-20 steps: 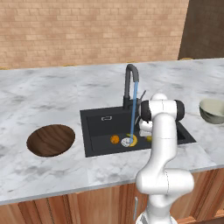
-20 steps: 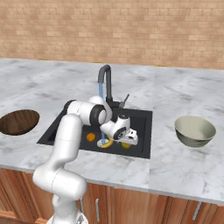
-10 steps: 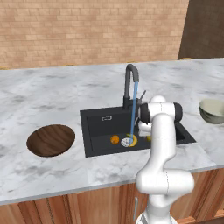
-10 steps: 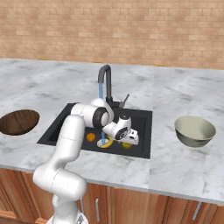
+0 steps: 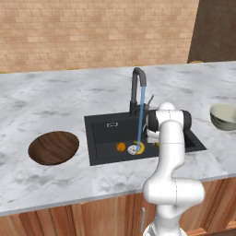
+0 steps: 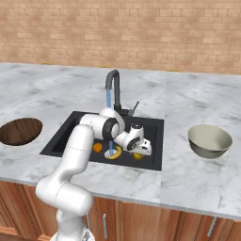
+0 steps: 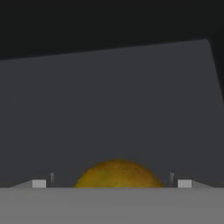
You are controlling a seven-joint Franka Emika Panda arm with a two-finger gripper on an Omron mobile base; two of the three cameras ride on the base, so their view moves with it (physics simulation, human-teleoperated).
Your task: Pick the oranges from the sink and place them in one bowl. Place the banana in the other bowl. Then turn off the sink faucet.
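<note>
The hand [image 6: 141,151] hung low in the sink [image 6: 70,127], fingers spread either side of a dull orange [image 7: 117,174]; the left base view showed a brighter orange [image 5: 120,147].

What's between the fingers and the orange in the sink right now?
Nothing visible. In the hand view the duller orange sits centred between the two fingers, with only bare sink floor behind it. The base views show the gripper down in the basin over that fruit, beside the water stream.
</note>
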